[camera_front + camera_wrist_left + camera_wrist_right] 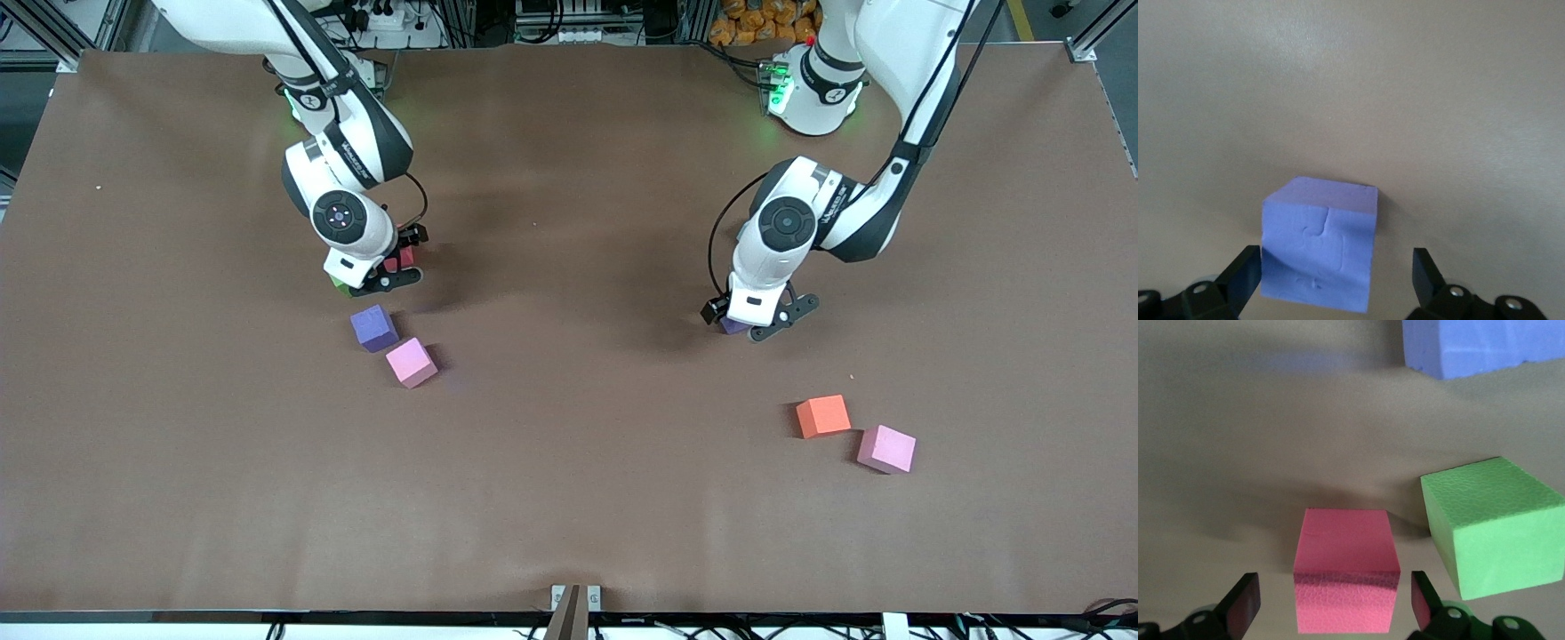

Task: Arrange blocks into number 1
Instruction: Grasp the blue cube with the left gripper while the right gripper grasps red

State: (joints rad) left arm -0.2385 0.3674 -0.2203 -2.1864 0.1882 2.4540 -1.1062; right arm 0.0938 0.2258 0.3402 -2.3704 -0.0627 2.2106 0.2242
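Between the right gripper's (1331,603) parted fingers, red block (1346,577) sits square; left gripper (1338,280) spread around purple block (1319,243).

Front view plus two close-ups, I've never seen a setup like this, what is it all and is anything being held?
Two white robot arms work at a brown table. The wide picture looks down from across it; each close-up comes from a camera on one arm's wrist. The left arm has its jaws open around a purple cube, the right arm around a red cube beside a green cube. Nothing is held. Also lying there: a bluish cube, two pink cubes, an orange cube.
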